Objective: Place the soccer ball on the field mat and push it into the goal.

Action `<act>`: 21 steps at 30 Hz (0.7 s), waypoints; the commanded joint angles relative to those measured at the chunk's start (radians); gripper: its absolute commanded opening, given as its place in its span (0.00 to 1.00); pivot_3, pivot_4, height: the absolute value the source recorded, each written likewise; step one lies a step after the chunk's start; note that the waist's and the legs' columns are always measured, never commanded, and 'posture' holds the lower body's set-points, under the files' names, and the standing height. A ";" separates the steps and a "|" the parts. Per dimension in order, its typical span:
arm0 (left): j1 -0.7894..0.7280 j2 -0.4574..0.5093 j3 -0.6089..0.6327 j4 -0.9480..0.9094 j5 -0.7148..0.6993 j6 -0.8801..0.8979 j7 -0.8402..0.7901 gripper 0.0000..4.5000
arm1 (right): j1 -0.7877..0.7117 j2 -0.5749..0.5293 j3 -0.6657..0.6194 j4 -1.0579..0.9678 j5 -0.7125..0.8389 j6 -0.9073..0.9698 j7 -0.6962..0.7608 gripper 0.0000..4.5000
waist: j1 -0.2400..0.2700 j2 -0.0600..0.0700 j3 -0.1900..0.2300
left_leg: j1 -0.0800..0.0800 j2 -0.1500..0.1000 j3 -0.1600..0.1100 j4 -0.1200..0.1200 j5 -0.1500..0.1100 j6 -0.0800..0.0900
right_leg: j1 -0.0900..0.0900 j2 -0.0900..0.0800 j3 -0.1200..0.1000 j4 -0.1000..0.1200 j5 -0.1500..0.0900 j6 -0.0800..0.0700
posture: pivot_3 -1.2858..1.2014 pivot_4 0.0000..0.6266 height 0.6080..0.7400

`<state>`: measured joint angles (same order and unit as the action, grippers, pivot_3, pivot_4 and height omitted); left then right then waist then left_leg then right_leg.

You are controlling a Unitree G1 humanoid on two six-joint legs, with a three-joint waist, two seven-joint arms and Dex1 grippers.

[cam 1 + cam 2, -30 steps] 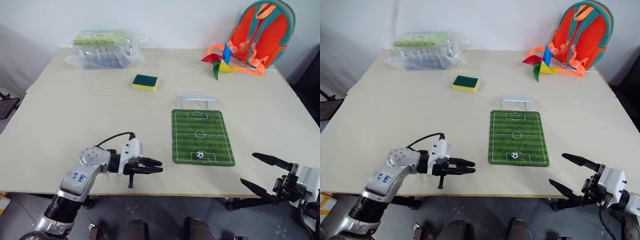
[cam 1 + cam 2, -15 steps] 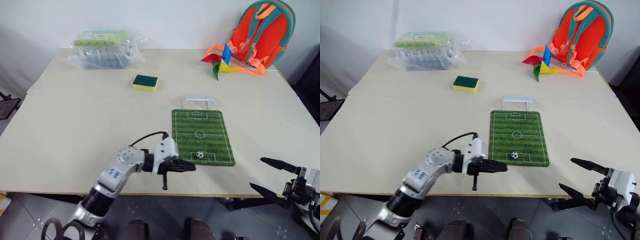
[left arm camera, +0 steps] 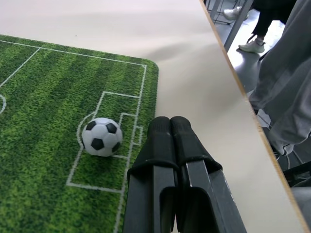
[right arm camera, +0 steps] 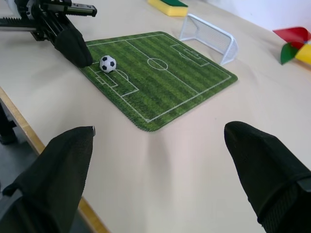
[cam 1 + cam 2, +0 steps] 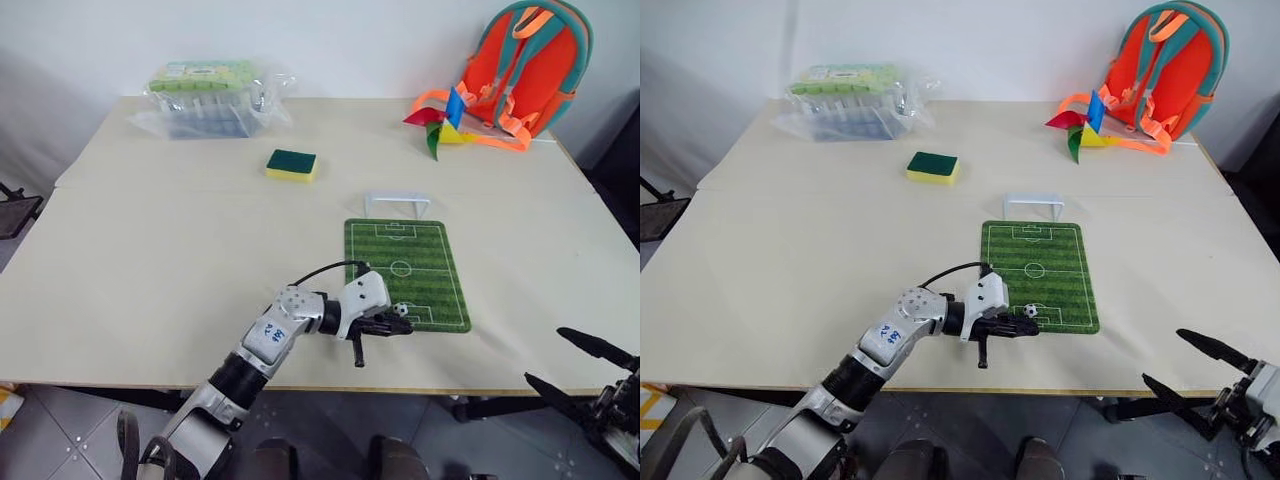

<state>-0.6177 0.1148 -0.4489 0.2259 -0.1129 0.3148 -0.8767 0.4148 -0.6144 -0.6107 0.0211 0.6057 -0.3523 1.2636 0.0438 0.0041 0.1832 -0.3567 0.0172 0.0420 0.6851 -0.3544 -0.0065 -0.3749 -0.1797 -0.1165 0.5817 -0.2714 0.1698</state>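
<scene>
The soccer ball (image 5: pixel 400 310) rests on the near penalty box of the green field mat (image 5: pixel 405 255). The white goal (image 5: pixel 397 203) stands at the mat's far end. My left gripper (image 5: pixel 404 326) is shut and empty, lying low over the mat's near edge. In the left wrist view its fingertips (image 3: pixel 163 127) stop just short of the ball (image 3: pixel 102 137), with a small gap between them. My right gripper (image 5: pixel 545 356) hangs open and empty over the table's front right edge. In the right wrist view its fingers (image 4: pixel 63 165) frame the mat (image 4: pixel 170 82) and the ball (image 4: pixel 108 63).
A yellow-and-green sponge (image 5: pixel 291 163) lies beyond the goal to the left. A plastic-wrapped pack (image 5: pixel 210 95) sits at the back left. A pinwheel (image 5: pixel 440 118) and an orange backpack (image 5: pixel 525 65) are at the back right. A person's legs (image 3: pixel 286 97) stand beside the table.
My left arm swept to the right along the table's front edge, bringing its shut gripper up beside the ball. My right gripper drew back to the right, toward the table's front edge.
</scene>
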 commanded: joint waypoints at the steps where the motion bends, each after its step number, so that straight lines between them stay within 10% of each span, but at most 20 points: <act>1: -0.035 -0.026 0.023 0.030 0.006 -0.045 0.010 0.01 | 0.018 0.015 -0.018 -0.053 0.014 -0.014 -0.028 1.00 | 0.000 0.000 0.000 | 0.000 0.000 0.000 0.000 0.000 0.000 | 0.000 0.000 0.000 0.000 0.000 0.000 | 0.52 0.24 1.00; 16: -0.340 -0.135 0.282 0.581 0.033 -0.534 0.293 0.01 | -0.118 0.254 0.024 -0.189 -0.059 -0.028 -0.451 1.00 | 0.006 0.000 0.000 | -0.001 0.000 0.000 -0.002 0.000 0.000 | -0.002 0.000 -0.001 -0.001 0.000 0.000 | 0.52 0.24 1.00; 21: -0.298 -0.071 0.351 0.484 -0.058 -0.653 0.115 0.01 | -0.152 0.336 0.095 -0.231 -0.112 -0.038 -0.543 1.00 | 0.001 0.001 0.000 | -0.003 -0.001 0.001 -0.002 0.000 0.000 | -0.004 0.000 -0.001 -0.001 0.000 0.000 | 0.52 0.24 1.00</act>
<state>-0.9318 0.0236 -0.1168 0.7783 -0.1329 -0.3011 -0.6963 0.2555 -0.2811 -0.5157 -0.1710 0.5065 -0.3666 0.7406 0.0444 0.0049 0.1828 -0.3599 0.0166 0.0427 0.6829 -0.3546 -0.0061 -0.3786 -0.1798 -0.1175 0.5806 -0.2713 0.1702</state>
